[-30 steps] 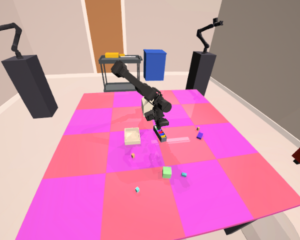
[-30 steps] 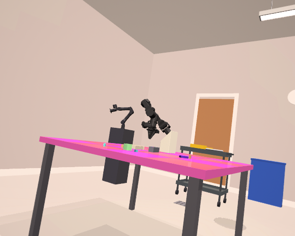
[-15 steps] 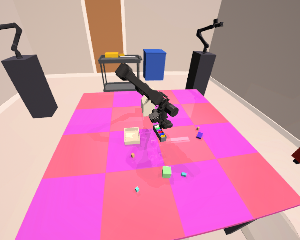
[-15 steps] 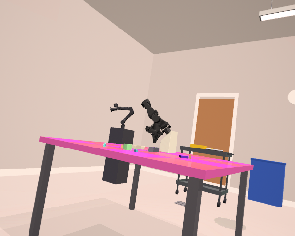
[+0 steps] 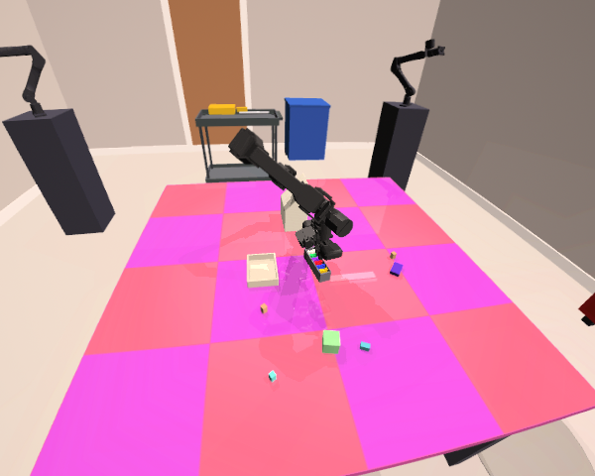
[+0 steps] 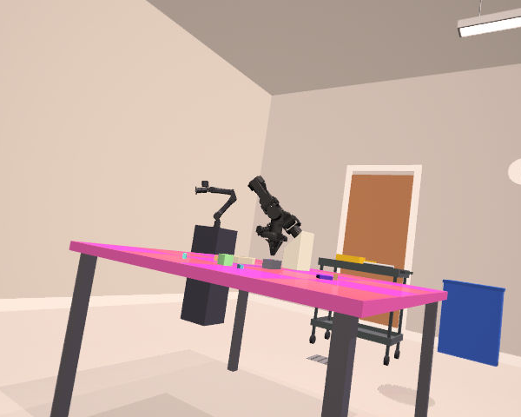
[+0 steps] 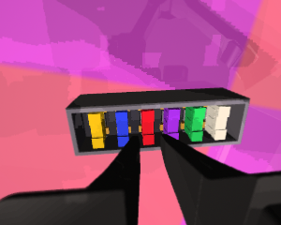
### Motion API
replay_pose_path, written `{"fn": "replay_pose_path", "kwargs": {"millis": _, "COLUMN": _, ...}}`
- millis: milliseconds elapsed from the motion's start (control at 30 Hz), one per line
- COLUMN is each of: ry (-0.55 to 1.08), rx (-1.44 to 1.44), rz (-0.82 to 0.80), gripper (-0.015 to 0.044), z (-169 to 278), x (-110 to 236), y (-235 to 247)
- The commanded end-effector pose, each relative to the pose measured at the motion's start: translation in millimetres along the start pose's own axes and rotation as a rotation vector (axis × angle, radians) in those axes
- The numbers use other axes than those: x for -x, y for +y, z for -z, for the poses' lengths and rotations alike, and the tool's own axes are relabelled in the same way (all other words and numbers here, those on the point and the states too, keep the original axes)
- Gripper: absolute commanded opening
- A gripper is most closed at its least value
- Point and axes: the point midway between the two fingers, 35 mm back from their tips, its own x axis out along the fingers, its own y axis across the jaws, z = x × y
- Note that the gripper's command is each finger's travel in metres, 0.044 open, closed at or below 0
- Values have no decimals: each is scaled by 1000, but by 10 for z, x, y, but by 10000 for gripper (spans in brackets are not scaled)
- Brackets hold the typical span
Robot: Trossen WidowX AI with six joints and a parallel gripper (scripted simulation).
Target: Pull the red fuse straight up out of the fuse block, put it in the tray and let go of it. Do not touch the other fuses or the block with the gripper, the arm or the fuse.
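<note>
The dark fuse block [image 5: 322, 274] [image 6: 272, 263] [image 7: 155, 98] lies on the table right of the tray. In the wrist view it holds a row of fuses: yellow [image 7: 96, 126], blue [image 7: 122, 125], the red fuse [image 7: 148, 123] [image 5: 318, 262], purple [image 7: 171, 120], green [image 7: 195, 122] and white [image 7: 218, 121]. All stand seated in the block. My gripper [image 7: 149, 141] [image 5: 314, 251] [image 6: 273, 254] points down just above the block. It is open by a narrow gap and lined up with the red fuse, with nothing between its fingers. The beige tray [image 5: 248, 270] [image 6: 245, 260] is empty.
Small loose blocks lie on the table: a green cube [image 5: 331, 341], two cyan cubes [image 5: 365, 345] [image 5: 272, 375], two orange cubes [image 5: 263, 307] [image 5: 393, 254] and a purple block [image 5: 396, 268]. A beige box [image 5: 289, 212] [image 6: 299, 251] stands at the arm's base.
</note>
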Motion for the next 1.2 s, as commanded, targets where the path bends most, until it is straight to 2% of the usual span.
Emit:
{"fn": "replay_pose_path", "kwargs": {"millis": 0, "ry": -4, "rx": 10, "rz": 7, "gripper": 74, "z": 11, "x": -60, "y": -21}}
{"fn": "replay_pose_path", "kwargs": {"millis": 1167, "ry": -6, "rx": 10, "rz": 8, "gripper": 74, "z": 0, "x": -252, "y": -22}}
